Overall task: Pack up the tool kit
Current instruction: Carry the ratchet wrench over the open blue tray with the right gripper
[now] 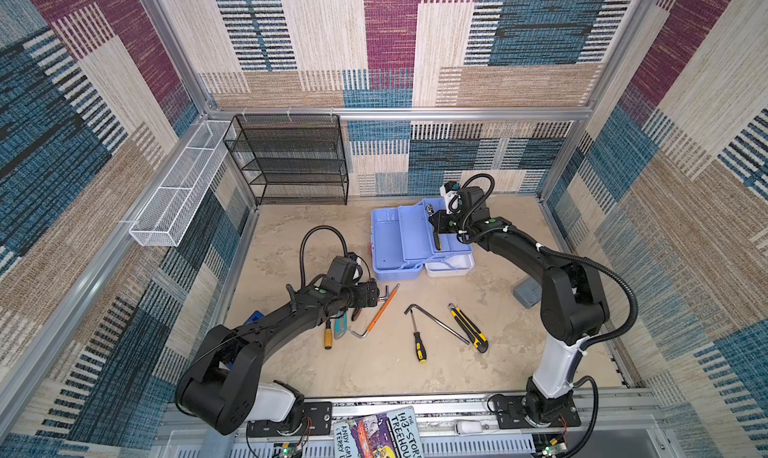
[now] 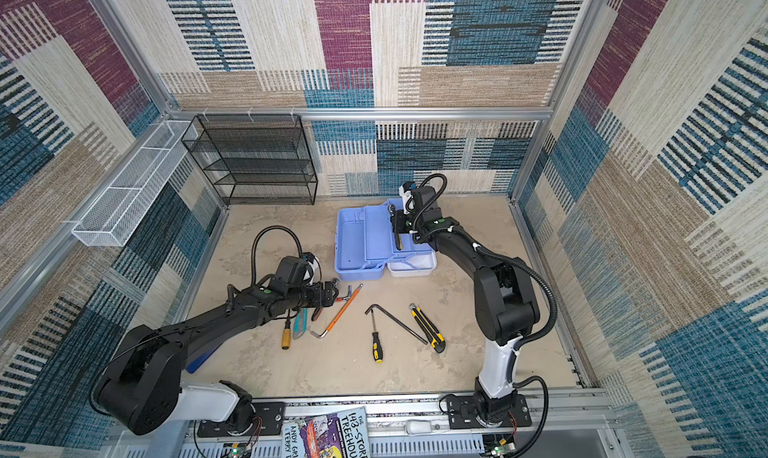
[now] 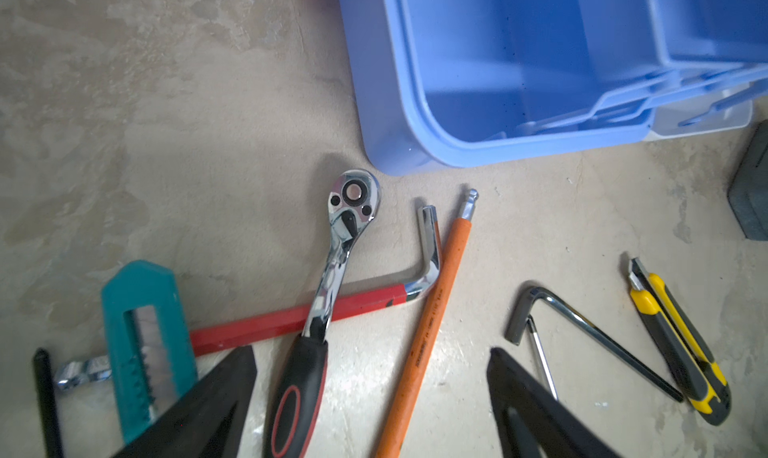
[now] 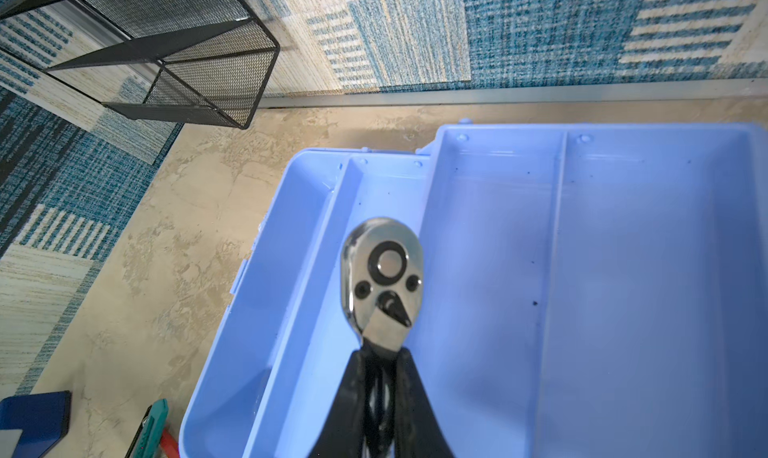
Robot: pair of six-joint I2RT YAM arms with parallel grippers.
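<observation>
Toolbox: toolbox (image 1: 395, 274) sits open on beige floor, centre-right in both top views; light-blue trays fanned out, white lid (image 1: 451, 265) at its lower right edge.
R gripper: right gripper (image 4: 380, 356) clenched on held ratchet (image 4: 382, 277), gripped just below the chrome head; head sticks out past the fingertips, above the trays. Can't tell which tray.
L gripper: left gripper (image 3: 370, 352) spread wide, nothing grasped; low over the tool pile, left of centre in top views.
Floor ratchet: floor ratchet (image 3: 332, 269) lies flat, red-black handle showing btwn the left fingers (image 3: 208, 402) in wrist view; chrome head near toolbox corner, not touching; shaft crosses over red hex key (image 3: 291, 316).
Orange hex key: orange hex key (image 3: 432, 310) just beside red key's bent end.
Teal knife: teal knife (image 3: 141, 339) lower left of left wrist view, blade visible in slot.
Grey hex key: grey hex key (image 1: 436, 323) lower centre; yellow-black screwdriver (image 1: 419, 346) shaft tip meets its bend.
Yellow knife: yellow knife (image 1: 467, 327) just right of grey key.
Yellow-handled driver: yellow-handled driver (image 1: 328, 337) below left arm.
Misc: black rack (image 1: 291, 161), white basket (image 1: 178, 186) upper left; grey block (image 1: 527, 294) right of tools.
</observation>
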